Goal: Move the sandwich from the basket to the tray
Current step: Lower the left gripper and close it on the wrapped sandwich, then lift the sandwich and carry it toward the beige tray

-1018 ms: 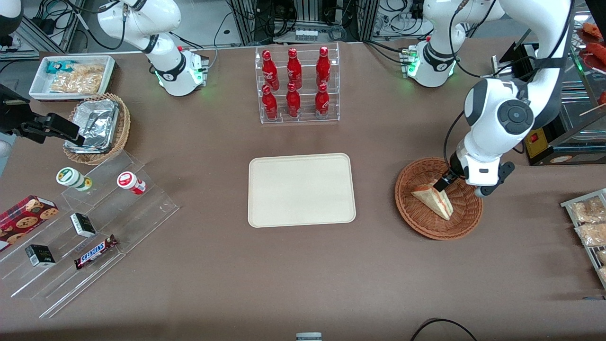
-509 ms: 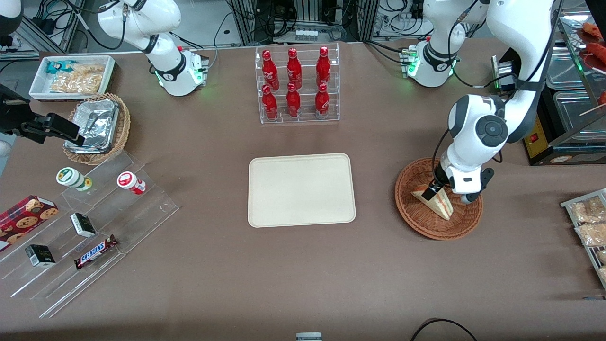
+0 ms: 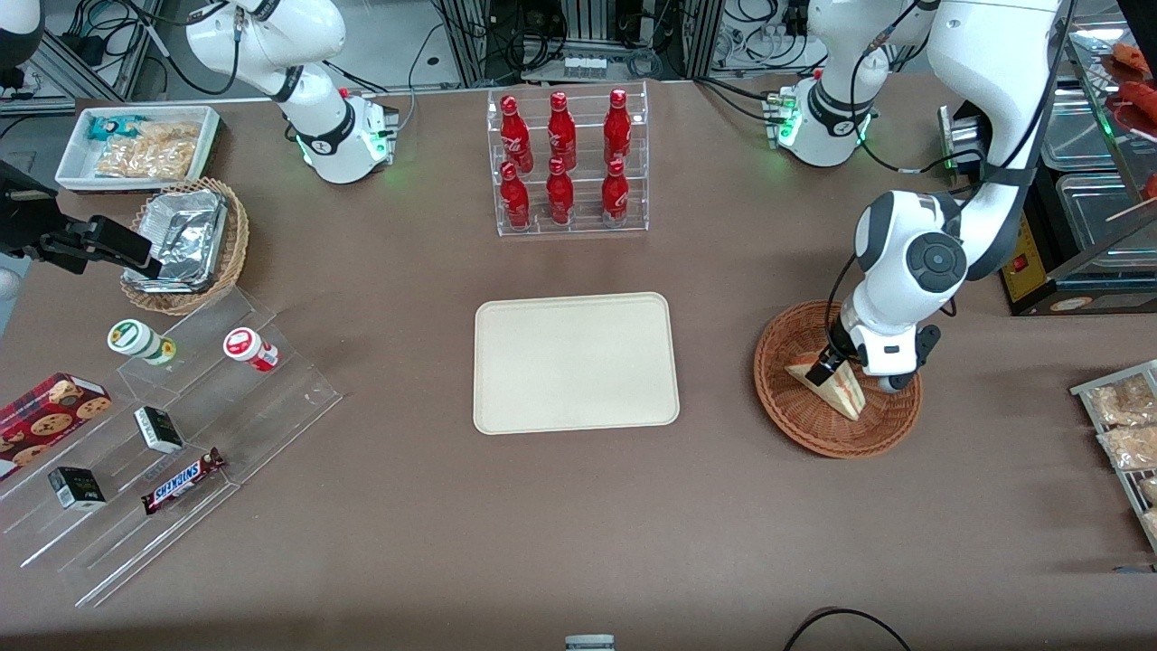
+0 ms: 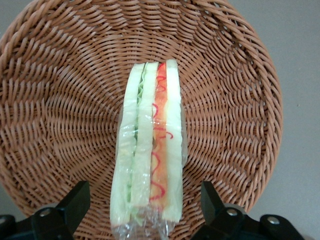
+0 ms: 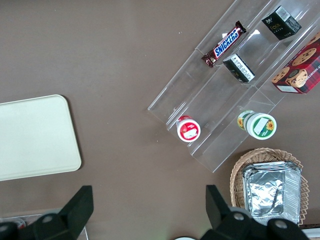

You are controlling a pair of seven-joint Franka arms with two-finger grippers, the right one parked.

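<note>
The sandwich [image 3: 836, 389] is a plastic-wrapped wedge standing on edge in the reddish-brown wicker basket [image 3: 795, 425], toward the working arm's end of the table. My gripper [image 3: 826, 366] is still above the basket, over the sandwich's end that lies farther from the front camera. In the left wrist view the gripper [image 4: 145, 205] is open, and its black fingers [image 4: 75, 200] stand on either side of the sandwich [image 4: 150, 150] with a gap on each side. The basket [image 4: 60, 100] fills that view. The cream tray [image 3: 576, 362] lies flat and bare at mid-table, beside the basket.
A clear rack of red bottles [image 3: 568, 163] stands farther from the front camera than the tray. Toward the parked arm's end are a stepped acrylic shelf with snacks [image 3: 163, 425], a tan basket holding a foil container [image 3: 185, 244] and a white bin [image 3: 136, 145]. Packets [image 3: 1125, 425] lie at the working arm's end.
The working arm has come down and shifted a little toward the tray, bringing the open gripper lower over the sandwich's end. The sandwich has not moved.
</note>
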